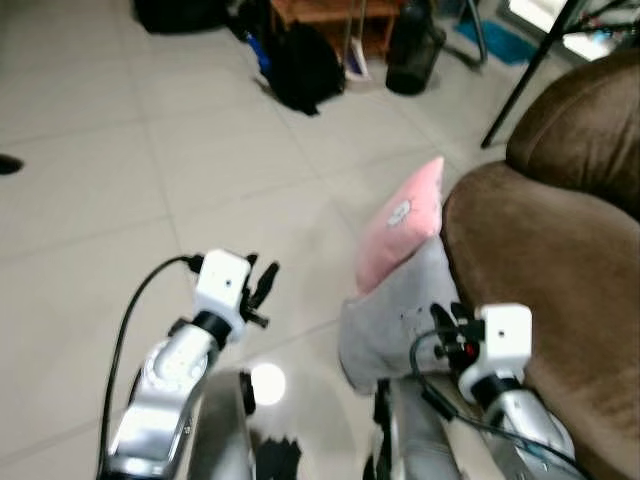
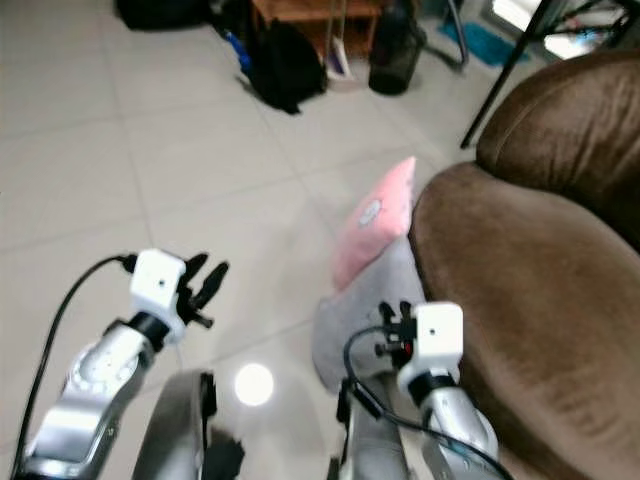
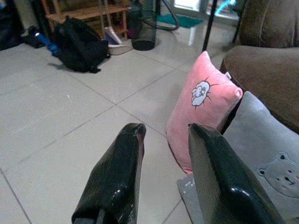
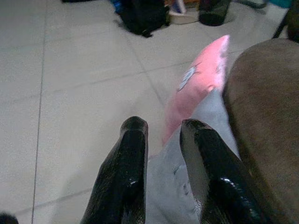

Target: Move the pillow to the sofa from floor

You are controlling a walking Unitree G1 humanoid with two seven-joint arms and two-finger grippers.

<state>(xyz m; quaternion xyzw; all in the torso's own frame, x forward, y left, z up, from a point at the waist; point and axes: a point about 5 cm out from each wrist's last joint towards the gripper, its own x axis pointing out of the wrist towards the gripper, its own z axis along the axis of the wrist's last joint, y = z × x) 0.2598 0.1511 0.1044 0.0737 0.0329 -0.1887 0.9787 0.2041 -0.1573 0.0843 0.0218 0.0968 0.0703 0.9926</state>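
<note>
Pale tiled floor point(image 1: 120, 180), glossy; black backpack point(image 1: 300, 65) by wooden shelf point(image 1: 330, 15); dark bin point(image 1: 412, 55) beside.

A home living room: a brown upholstered sofa point(image 1: 560, 290) on pale floor tiles point(image 1: 100, 230), two cushions point(image 3: 203, 105) leaning against it, a black backpack point(image 1: 300, 65) and a wooden shelf point(image 1: 330, 15) beyond.

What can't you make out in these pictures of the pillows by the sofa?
- Grey pillow: lower part hidden behind the right arm in the eye views; bear print cut by the left wrist view's edge.
- Pink pillow: base hidden behind the grey one.
- Sofa: seat cut off at the edge.
- Things beside the black bag: too blurred to name.
</note>
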